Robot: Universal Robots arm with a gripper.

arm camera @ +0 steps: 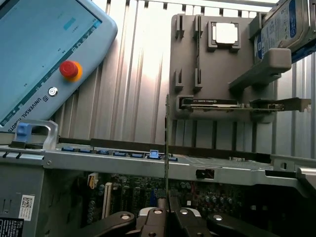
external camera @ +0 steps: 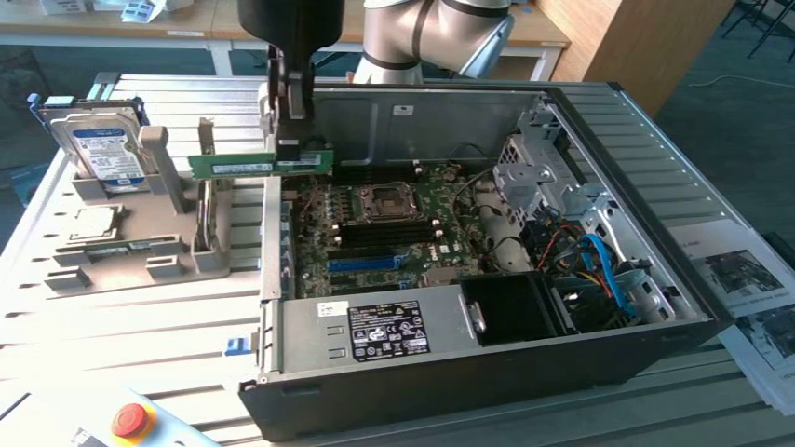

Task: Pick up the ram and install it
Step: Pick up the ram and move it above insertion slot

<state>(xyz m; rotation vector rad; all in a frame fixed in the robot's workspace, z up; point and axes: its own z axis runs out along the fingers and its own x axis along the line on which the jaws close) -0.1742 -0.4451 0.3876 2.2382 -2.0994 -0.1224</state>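
Note:
The ram (external camera: 236, 166) is a thin green stick with a pale label, held level in the air above the left wall of the open computer case (external camera: 267, 279). My gripper (external camera: 292, 154) comes down from above and is shut on the stick's end nearest the case. In the wrist view the ram (arm camera: 167, 143) shows edge-on as a thin line rising from between the gripper (arm camera: 168, 210) fingers. The motherboard (external camera: 429, 209) lies inside the case below, with dark memory slots (external camera: 372, 173) and a blue slot (external camera: 370, 264).
A grey holder (external camera: 125, 251) at the exterior view's left carries a hard drive (external camera: 106, 154), a processor (external camera: 93, 223) and an upright card (external camera: 205, 186). A teach pendant with red stop button (external camera: 130, 421) lies in front. Papers (external camera: 746, 279) lie at the right. The power supply (external camera: 372, 331) fills the case's front.

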